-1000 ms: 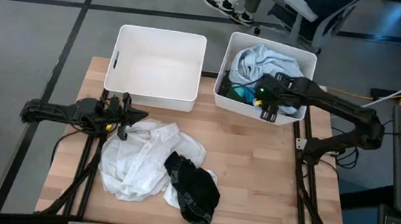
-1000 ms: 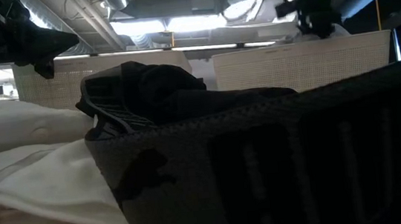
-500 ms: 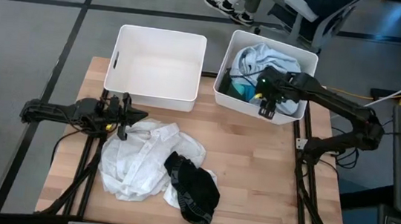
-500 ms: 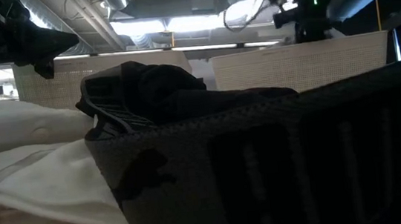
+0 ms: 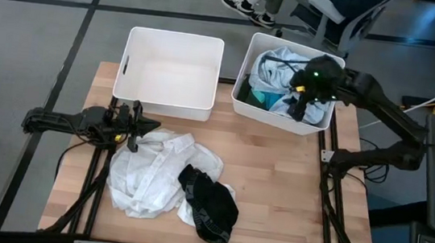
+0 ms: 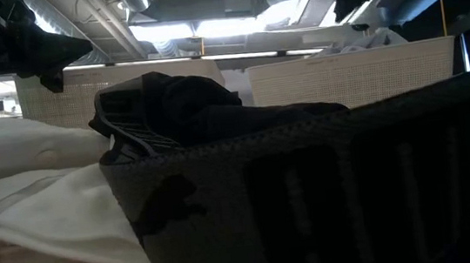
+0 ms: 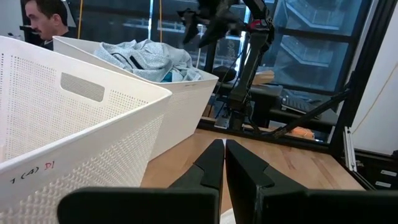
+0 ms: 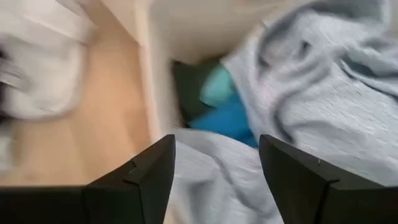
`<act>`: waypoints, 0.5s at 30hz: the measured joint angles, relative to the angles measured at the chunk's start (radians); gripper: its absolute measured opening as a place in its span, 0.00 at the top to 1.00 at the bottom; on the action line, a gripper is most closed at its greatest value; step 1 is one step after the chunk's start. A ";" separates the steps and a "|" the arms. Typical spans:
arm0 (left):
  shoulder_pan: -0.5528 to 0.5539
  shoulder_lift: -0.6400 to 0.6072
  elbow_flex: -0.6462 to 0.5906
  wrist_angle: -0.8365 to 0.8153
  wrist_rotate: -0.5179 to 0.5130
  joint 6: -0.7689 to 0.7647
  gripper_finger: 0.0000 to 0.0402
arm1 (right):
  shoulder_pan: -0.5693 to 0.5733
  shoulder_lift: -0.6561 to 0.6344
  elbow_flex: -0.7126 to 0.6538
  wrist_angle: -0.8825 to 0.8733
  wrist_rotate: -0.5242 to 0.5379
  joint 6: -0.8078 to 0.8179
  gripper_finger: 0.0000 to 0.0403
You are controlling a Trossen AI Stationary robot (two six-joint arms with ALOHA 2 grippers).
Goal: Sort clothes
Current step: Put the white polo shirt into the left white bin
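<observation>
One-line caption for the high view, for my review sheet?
Right gripper open over the right bin of pale clothes; left gripper shut beside white and black clothes on the table.

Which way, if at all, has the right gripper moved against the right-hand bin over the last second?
Yes. The right gripper has shifted from the near rim of the right-hand bin toward its far right side, open above the clothes.

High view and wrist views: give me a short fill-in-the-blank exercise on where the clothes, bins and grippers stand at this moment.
1. The left bin holds ____ clothes.
2. The black garment lies on the table, partly on top of the ____ garment.
3. The right gripper, its fingers open, is above the ____ bin.
4. The left gripper has its fingers ____ at the white garment's edge.

Missing words: no; white; right; shut
</observation>
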 joint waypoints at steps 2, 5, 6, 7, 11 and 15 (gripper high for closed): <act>0.000 0.000 0.000 0.000 0.000 -0.005 0.98 | 0.039 -0.022 -0.016 0.026 -0.026 0.025 0.42; -0.002 0.000 0.000 0.000 0.001 -0.017 0.98 | 0.122 -0.045 -0.076 0.110 -0.029 0.040 0.42; -0.003 0.000 0.000 0.000 0.005 -0.018 0.98 | 0.158 -0.050 -0.102 0.147 -0.028 0.051 0.42; -0.005 0.000 0.000 0.000 0.011 -0.019 0.98 | 0.190 -0.057 -0.131 0.187 -0.029 0.058 0.42; -0.018 0.012 0.000 0.001 0.020 -0.018 0.98 | 0.317 -0.066 -0.269 0.367 -0.019 0.064 0.42; -0.018 0.043 0.000 0.013 0.020 -0.023 0.98 | 0.432 -0.065 -0.433 0.612 -0.003 0.065 0.42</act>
